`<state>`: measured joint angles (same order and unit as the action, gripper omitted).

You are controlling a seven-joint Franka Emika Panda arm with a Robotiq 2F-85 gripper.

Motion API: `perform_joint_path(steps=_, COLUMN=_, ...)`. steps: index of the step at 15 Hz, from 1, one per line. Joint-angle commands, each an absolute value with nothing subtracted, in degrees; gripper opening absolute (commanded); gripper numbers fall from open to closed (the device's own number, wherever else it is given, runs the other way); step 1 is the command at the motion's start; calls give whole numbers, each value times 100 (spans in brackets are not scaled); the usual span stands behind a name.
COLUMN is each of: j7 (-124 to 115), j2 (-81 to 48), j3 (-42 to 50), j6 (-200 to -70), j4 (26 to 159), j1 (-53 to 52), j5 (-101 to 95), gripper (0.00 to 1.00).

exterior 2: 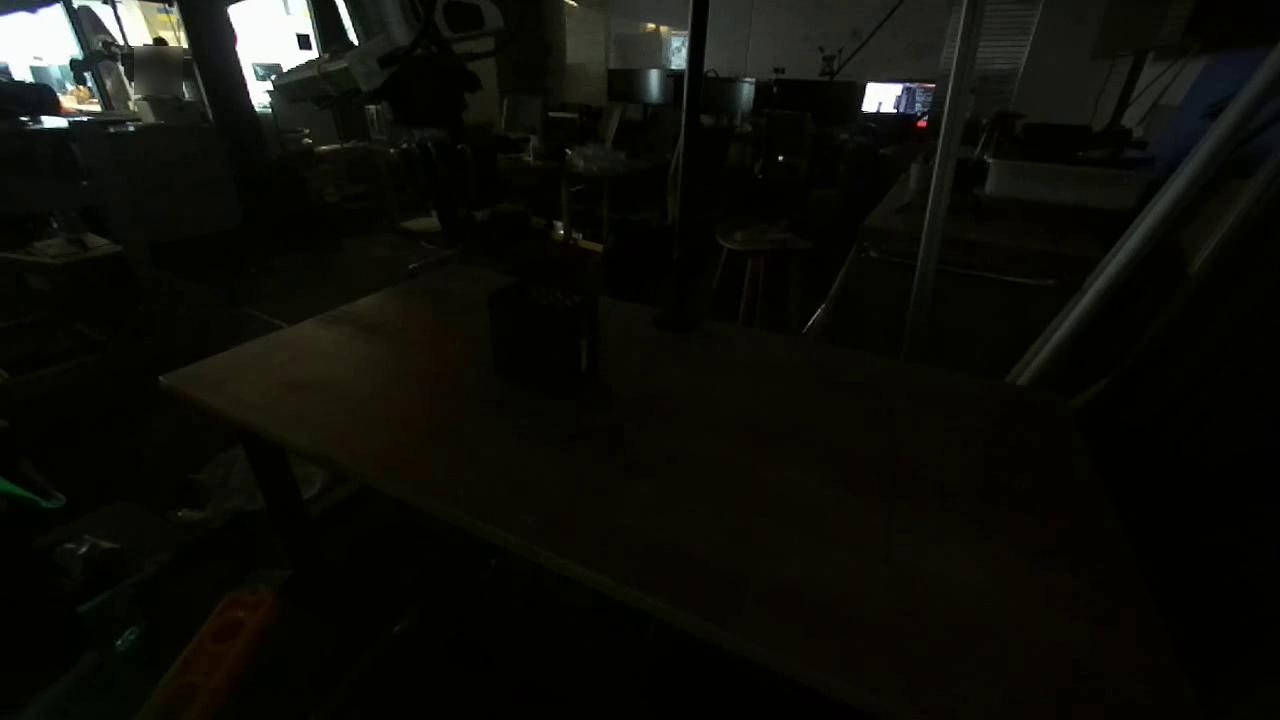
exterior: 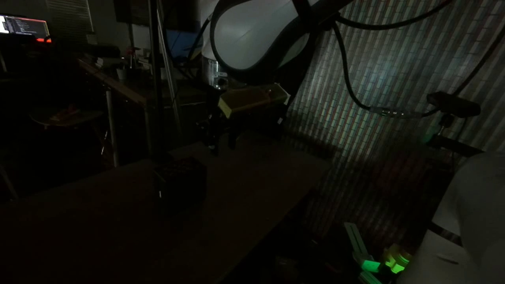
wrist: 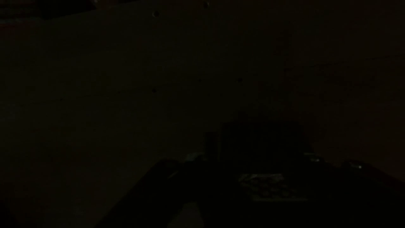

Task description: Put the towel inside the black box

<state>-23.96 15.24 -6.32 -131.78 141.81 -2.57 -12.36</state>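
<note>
The scene is very dark. A black box (exterior: 183,185) stands on the table, and the same box (exterior 2: 545,335) is a dark cube there. My gripper (exterior: 223,149) hangs above the tabletop, up and to the right of the box in that exterior view, its two fingers apart with a visible gap. In the wrist view the box (wrist: 262,142) shows low in the picture near the jaws, with a dim patterned patch (wrist: 269,186) across its top. Whether that patch is cloth I cannot tell. No towel can be made out in any view; it is hidden or out of view.
The dark table (exterior: 244,197) has an edge running diagonally beside a hanging curtain (exterior: 355,79). A thin upright pole (exterior 2: 690,150) rises behind the box. A camera on a mount (exterior: 453,104) juts in at the right, with a cable (exterior: 347,71) looping from the arm.
</note>
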Motion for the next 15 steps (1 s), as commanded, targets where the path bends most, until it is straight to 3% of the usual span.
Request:
perform_joint_path(steps=1, j7=-2378, j2=1578, j3=-717, j6=-13168, j4=14216, j1=-181, j5=-1196, gripper=53)
perform_joint_path(steps=15, j7=-2402, j2=1616, j3=-721, j6=-13178, j4=14271, j1=-177, j5=-1187, gripper=53)
